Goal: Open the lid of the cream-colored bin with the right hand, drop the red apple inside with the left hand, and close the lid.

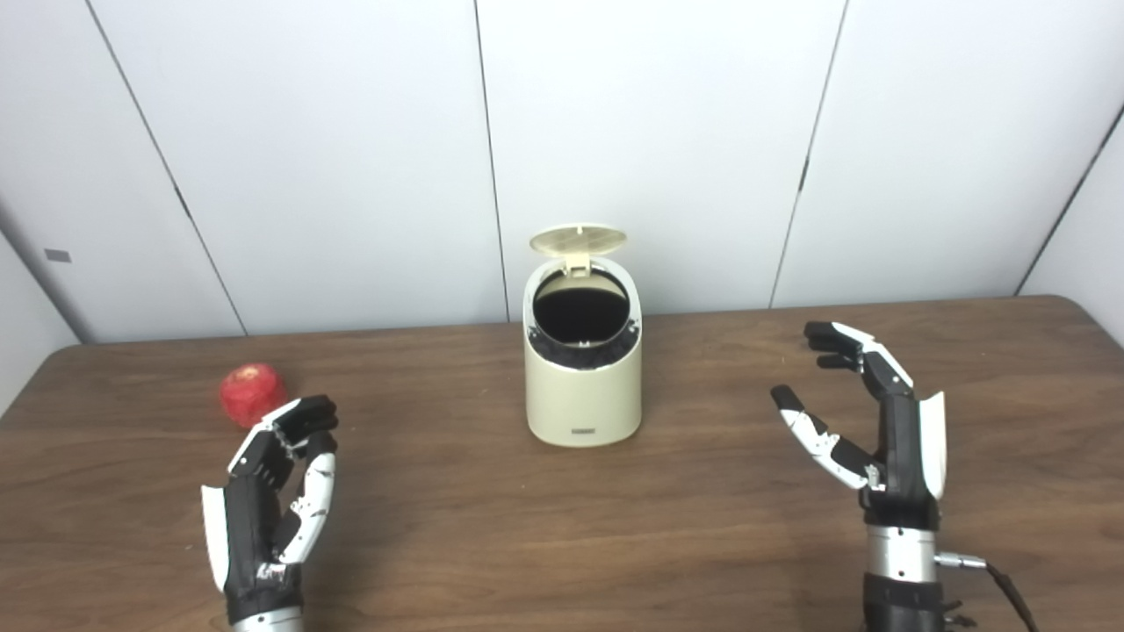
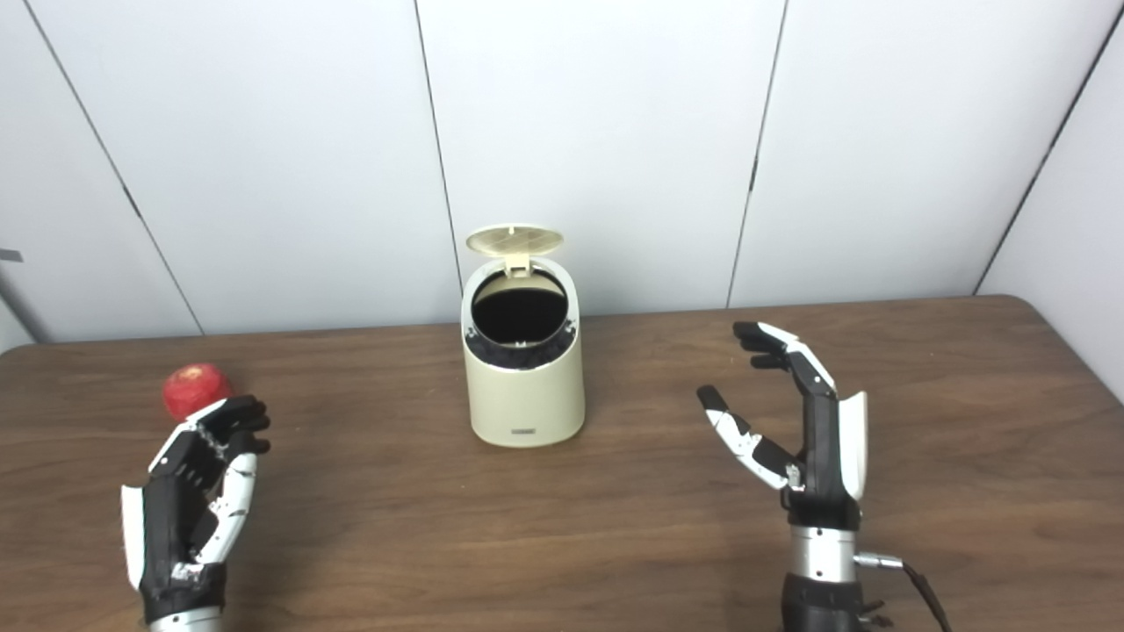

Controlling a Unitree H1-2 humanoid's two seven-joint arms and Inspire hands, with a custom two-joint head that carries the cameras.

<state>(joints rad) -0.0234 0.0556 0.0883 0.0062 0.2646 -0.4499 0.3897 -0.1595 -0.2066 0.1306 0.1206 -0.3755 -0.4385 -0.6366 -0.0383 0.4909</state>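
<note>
The cream-colored bin [image 1: 583, 386] stands at the middle of the table with its lid [image 1: 579, 240] flipped up at the back and its dark mouth showing. A red apple [image 1: 252, 394] lies on the table at the left. My left hand [image 1: 272, 491] hovers just in front of the apple, a little to its right, with curled fingers that hold nothing. To the right of the bin, well apart from it, my right hand [image 1: 865, 421] is raised and open, with fingers and thumb spread.
The brown wooden table [image 1: 562, 544] runs wall to wall in view, with its rounded far right corner [image 1: 1067, 303] visible. White wall panels stand right behind the bin. A cable [image 1: 1001, 584] trails from the right wrist.
</note>
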